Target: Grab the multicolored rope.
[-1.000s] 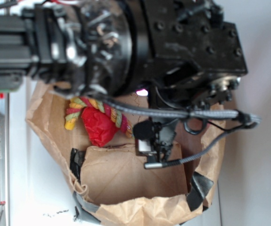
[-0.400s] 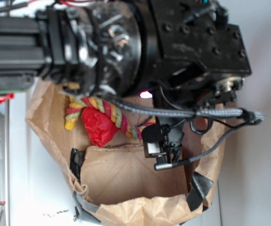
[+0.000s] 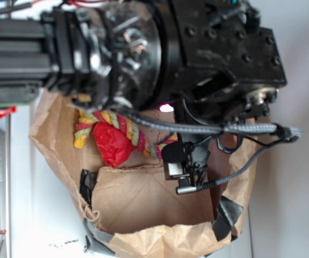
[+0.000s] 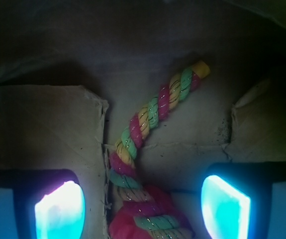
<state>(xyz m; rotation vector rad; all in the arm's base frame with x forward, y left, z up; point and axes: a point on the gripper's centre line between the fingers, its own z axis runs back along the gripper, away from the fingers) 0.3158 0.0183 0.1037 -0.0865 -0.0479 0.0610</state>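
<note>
The multicolored rope (image 4: 150, 149) lies flat on the brown paper bag (image 3: 143, 204), running from 6 o'clock up toward 1 o'clock in the wrist view, over the red paper ball (image 3: 113, 147). Since a second ago the arm has shifted toward 3 o'clock and more rope now shows, so the gripper (image 4: 143, 206) looks lined up above it. Its jaws stand wide apart, holding nothing, the rope between them. Bag walls rise at 9 and 3 o'clock; straight down seems the free path
</note>
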